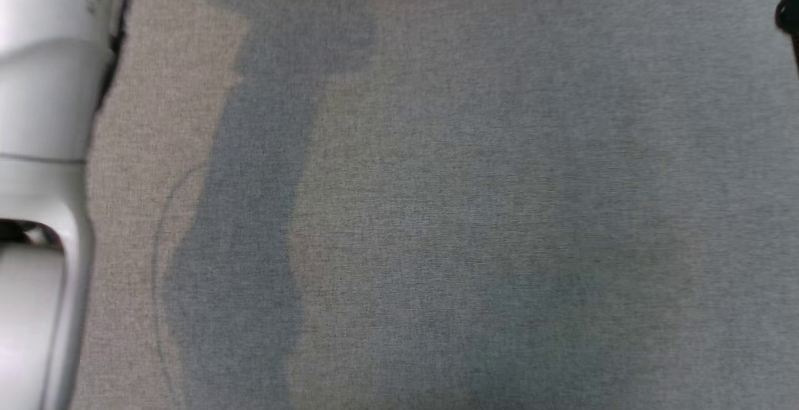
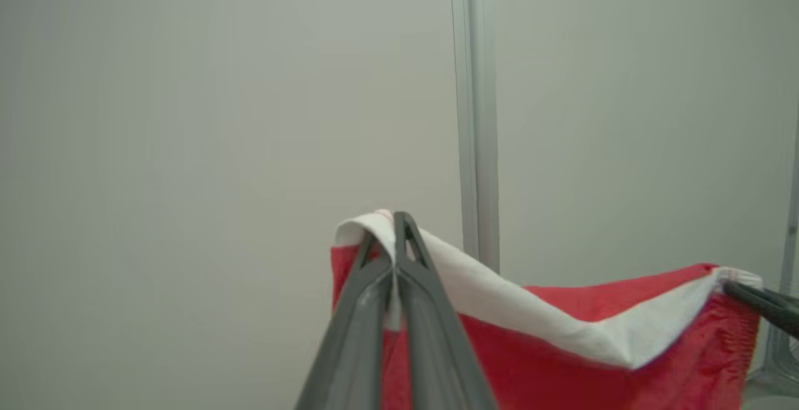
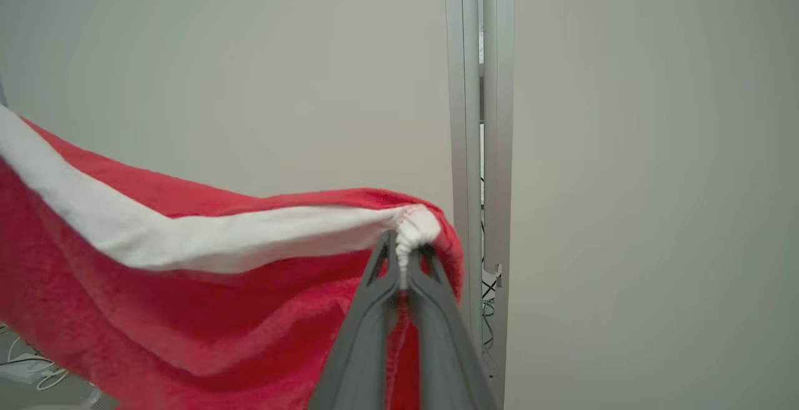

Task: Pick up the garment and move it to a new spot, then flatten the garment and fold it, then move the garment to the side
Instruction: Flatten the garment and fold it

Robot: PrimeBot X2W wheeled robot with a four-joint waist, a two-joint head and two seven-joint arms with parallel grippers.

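Garment (image 3: 187,310): red cloth with a white band (image 2: 530,310) along its upper edge; held in the air in front of a pale wall (image 2: 187,117), strung between the two grippers with one top corner in each; upper edge sagging between the corners, red body hanging below.

Left gripper (image 2: 394,226): rising from the bottom edge of the left wrist view; jaws clenched on one white corner, the cloth draped over the tips and pinched between them.

Right gripper (image 3: 402,254): rising from the bottom edge of the right wrist view; jaws clenched on the other corner, the white band gathered into a small bunch at the tips; seen also at the right edge of the left wrist view, gripping the far corner.

Post (image 3: 465,117): pale metal upright against the wall, behind the garment; just right of the right gripper's tips in the right wrist view.

Cables (image 3: 490,310): thin and dark, in the post's slot, low down.

Worktop (image 1: 499,179): covered in grey woven cloth; darker band of shadow (image 1: 262,179) left of centre, running from top to bottom.

Pale forearm (image 1: 37,148): along the left edge of the head view, above the worktop.

Dark part (image 1: 788,10): at the upper right edge of the head view; too little visible to identify.
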